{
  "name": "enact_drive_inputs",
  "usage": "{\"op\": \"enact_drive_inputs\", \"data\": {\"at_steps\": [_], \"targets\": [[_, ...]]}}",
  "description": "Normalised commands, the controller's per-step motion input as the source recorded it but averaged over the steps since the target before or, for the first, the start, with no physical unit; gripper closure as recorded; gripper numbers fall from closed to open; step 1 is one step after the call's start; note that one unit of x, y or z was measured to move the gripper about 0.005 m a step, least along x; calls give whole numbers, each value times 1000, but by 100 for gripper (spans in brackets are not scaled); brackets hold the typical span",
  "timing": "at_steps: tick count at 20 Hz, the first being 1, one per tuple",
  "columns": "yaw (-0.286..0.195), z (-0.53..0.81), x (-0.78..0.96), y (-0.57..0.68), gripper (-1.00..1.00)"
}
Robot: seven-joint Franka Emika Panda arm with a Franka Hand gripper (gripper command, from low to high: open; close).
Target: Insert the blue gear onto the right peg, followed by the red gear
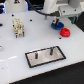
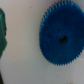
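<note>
White table (image 1: 15,60) is seen w/ dark bkgd behind. Blue gear (image 2: 61,38) lies flat under gripper (image 1: 56,22), beside red gear (image 1: 64,32); claw state can't be told. Base plate (image 1: 46,55) sits apart.

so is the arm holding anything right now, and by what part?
Nothing held, as far as shown. The blue gear lies flat on the white table below the wrist camera, with no jaws around it. The red gear sits untouched.

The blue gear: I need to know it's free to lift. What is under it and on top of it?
The blue gear lies flat on the white table, with nothing resting on it. The gripper hangs above it, hiding part of it in the exterior view. The tabletop beneath the disc is covered.
</note>
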Motion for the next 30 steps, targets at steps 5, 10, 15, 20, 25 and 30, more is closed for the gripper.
{"op": "enact_drive_inputs", "data": {"at_steps": [5, 10, 15, 20, 25, 30], "targets": [[0, -114, -309, -167, -100], [0, 33, -169, -88, -100], [0, -44, -235, -40, -100], [0, -156, -217, -53, 100], [0, -34, -161, -90, -100], [0, -36, -120, -37, -100]]}}
